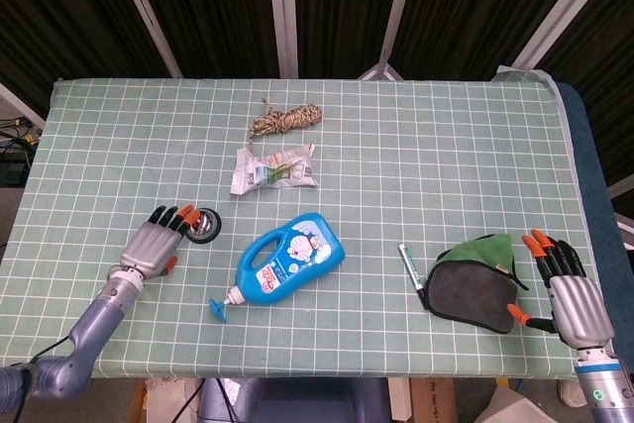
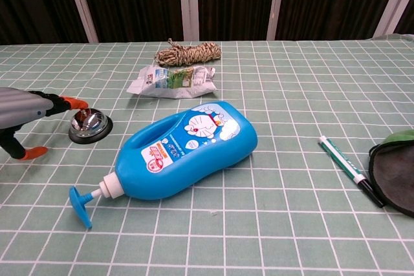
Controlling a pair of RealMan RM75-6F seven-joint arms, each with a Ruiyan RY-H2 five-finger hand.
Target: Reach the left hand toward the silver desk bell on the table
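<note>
Left hand (image 1: 156,243) lies low over the worktop (image 1: 119,136), fingers (image 2: 70,103) stretched out and slightly apart, holding nothing. The orange tips reach the near-left rim of the bell (image 1: 203,224); in the chest view they sit right at its edge, but real contact cannot be told. The thumb tip points down beside the hand, toward the worktop. The bell, a silver dome on a black base, stands upright just past the fingertips, on the side toward the bottle.

Blue pump bottle (image 1: 287,257) lies on its side beyond the bell from the left hand, nozzle pointing to the front edge, body close to the bell but apart from it. Crumpled wrapper (image 1: 273,167) sits farther back from the hand, past the bell and apart from it. Coiled rope (image 1: 284,119) lies just behind the wrapper, farther still.

Right hand (image 1: 570,294) is held up over the far right front of the worktop, palm down, fingers spread, nothing in it. The dark cloth with green lining (image 1: 475,279) lies just inside of this hand, with the thumb tip at its edge. The marker (image 1: 411,269) lies beside the cloth, on the side away from the right hand, close to it.
</note>
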